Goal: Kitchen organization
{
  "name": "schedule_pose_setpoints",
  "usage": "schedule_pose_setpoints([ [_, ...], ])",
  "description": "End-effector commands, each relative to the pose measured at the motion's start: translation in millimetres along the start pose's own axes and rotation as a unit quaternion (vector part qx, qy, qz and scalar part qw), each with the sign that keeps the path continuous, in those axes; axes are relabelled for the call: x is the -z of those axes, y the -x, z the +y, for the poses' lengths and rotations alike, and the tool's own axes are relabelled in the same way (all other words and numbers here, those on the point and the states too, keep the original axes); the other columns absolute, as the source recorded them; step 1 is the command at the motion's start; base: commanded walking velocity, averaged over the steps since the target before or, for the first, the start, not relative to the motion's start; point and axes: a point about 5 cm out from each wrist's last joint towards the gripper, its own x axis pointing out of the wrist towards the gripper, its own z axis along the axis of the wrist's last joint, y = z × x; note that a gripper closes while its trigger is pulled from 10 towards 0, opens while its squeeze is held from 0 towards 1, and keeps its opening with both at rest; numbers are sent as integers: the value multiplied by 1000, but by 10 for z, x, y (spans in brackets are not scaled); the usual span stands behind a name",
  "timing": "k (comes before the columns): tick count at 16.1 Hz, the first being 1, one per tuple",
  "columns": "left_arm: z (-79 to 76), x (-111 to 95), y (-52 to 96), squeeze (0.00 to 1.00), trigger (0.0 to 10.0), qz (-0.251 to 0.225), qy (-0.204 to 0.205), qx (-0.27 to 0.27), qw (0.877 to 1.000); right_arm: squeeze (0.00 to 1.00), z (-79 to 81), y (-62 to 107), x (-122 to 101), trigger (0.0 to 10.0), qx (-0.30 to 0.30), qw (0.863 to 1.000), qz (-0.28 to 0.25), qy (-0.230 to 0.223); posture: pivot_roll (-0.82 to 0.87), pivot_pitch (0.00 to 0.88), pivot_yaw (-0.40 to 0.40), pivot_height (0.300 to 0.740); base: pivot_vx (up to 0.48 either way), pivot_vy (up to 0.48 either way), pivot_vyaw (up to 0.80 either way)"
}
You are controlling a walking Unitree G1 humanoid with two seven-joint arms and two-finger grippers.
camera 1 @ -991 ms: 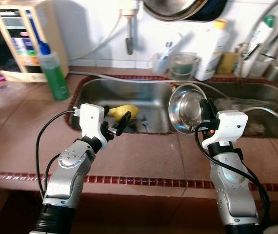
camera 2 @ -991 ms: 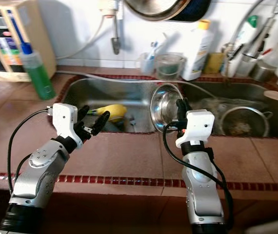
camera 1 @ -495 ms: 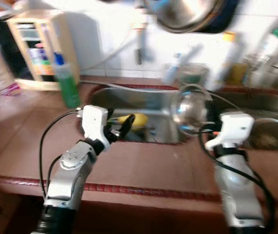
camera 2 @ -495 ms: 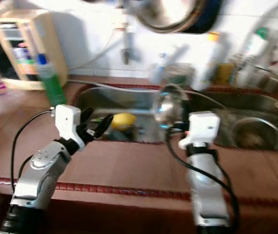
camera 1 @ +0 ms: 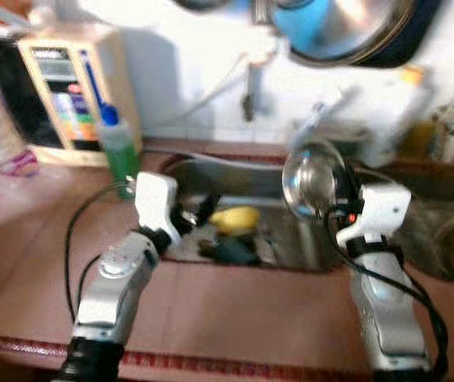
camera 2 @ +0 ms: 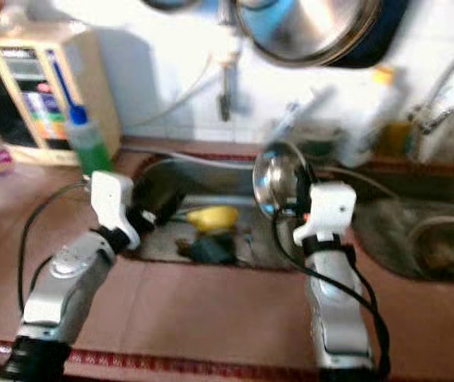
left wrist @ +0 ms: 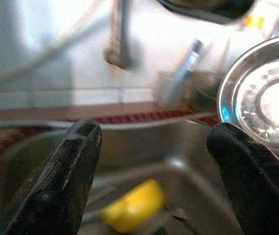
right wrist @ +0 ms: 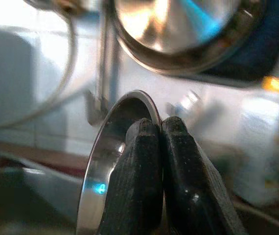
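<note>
- Bowl: steel, held on edge above the divider between the two sink basins, its hollow facing left.
- Right gripper: fingers pressed together on the bowl's rim.
- Left gripper: fingers spread apart and empty, over the near-left edge of the left sink basin.
- Yellow object and a dark item lie in the left basin; both blurred.
- Green bottle stands on the counter, left of the sink.
- Large pan hangs on the far wall.
</note>
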Motion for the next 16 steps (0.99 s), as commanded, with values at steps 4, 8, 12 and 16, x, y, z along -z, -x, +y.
schedule_pose_setpoints([
  [4, -35, 21, 38, 0, 10000, 31, -13, 4, 999, 0, -4, -20, 18, 10000, -3, 1000, 14, -28, -203, 13, 19, 740, 0, 0, 0],
  [8, -197, 8, 83, 0, 10000, 62, -21, 42, 997, 0, -121, -86, -5, 10000, 2, 999, 23, -43, -203, 68, 20, 740, 0, 0, 0],
  [12, -292, -55, 133, 0, 10000, 68, -27, 58, 996, 0, -116, -97, 88, 10000, -19, 997, 52, -47, -188, 122, 23, 740, 0, 0, 0],
  [16, -359, -184, 206, 0, 10000, 70, -23, 60, 996, 0, -116, -155, 148, 10000, -40, 992, 99, -66, -157, 181, 20, 740, 0, 0, 0],
])
